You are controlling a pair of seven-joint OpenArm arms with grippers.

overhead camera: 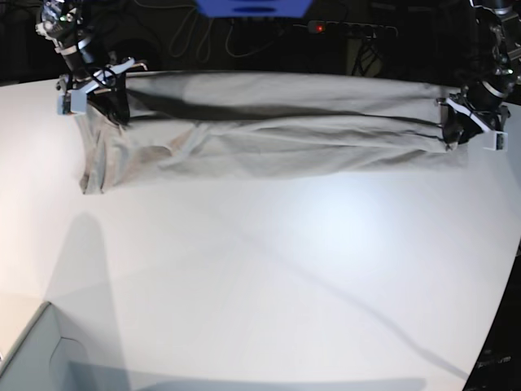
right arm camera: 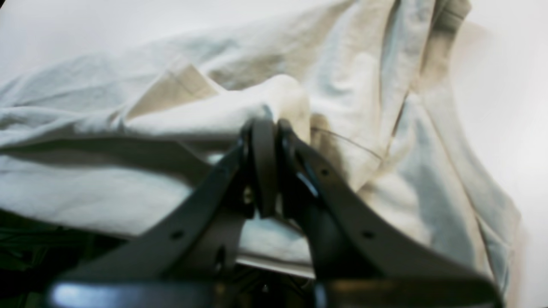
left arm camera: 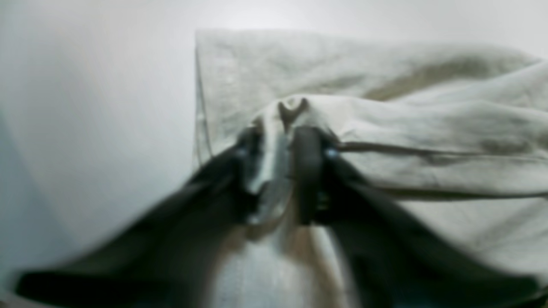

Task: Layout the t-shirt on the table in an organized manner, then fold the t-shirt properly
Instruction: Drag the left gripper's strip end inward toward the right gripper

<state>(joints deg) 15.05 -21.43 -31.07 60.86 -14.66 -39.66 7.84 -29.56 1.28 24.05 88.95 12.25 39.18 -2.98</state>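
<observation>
The light grey-beige t-shirt lies stretched in a long, wrinkled band across the far part of the white table. At its right end sits my left gripper. In the blurred left wrist view its fingers stand a little apart, with a fold of the t-shirt still lying between them at the gripper. My right gripper is at the left end. There the gripper is shut, pinching a bunched corner of the t-shirt.
A pale grey box corner pokes in at the near left. Behind the table's far edge run dark cables and a blue object. The table's curved edge falls away at the right.
</observation>
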